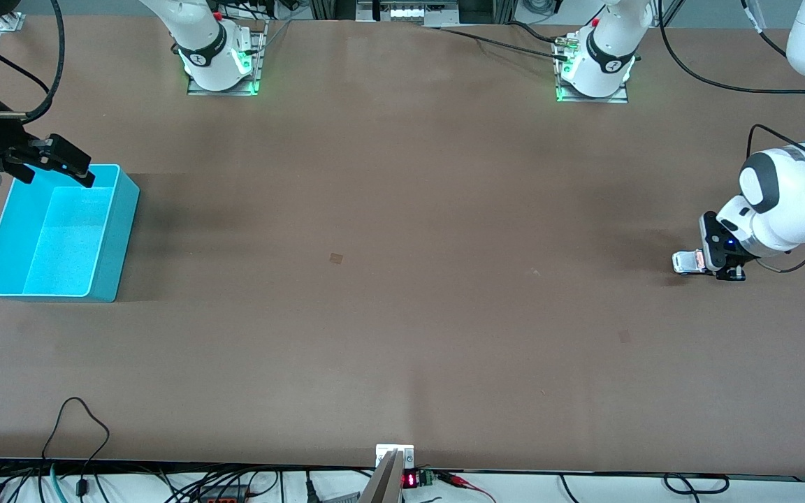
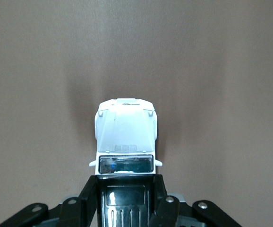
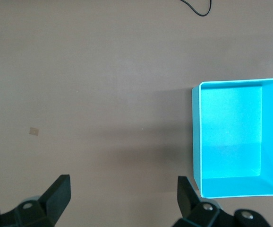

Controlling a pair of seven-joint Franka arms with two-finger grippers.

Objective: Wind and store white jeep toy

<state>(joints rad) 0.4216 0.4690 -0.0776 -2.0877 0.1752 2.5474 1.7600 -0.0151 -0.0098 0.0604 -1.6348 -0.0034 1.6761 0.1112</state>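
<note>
The white jeep toy (image 1: 686, 261) is at the left arm's end of the table, low at the surface; whether its wheels touch the table I cannot tell. My left gripper (image 1: 713, 264) is shut on its black rear roof section. In the left wrist view the jeep (image 2: 125, 135) points away from the left gripper (image 2: 125, 194), with one finger on each side of the rear. My right gripper (image 1: 56, 175) hangs open over the rim of the turquoise bin (image 1: 125, 209) at the right arm's end. In the right wrist view the right gripper (image 3: 122, 187) holds nothing.
The turquoise bin (image 3: 196, 142) holds nothing that shows. A small square mark (image 1: 336, 258) lies on the brown table near the middle. Cables run along the table edge nearest the front camera. Both arm bases stand along the edge farthest from the front camera.
</note>
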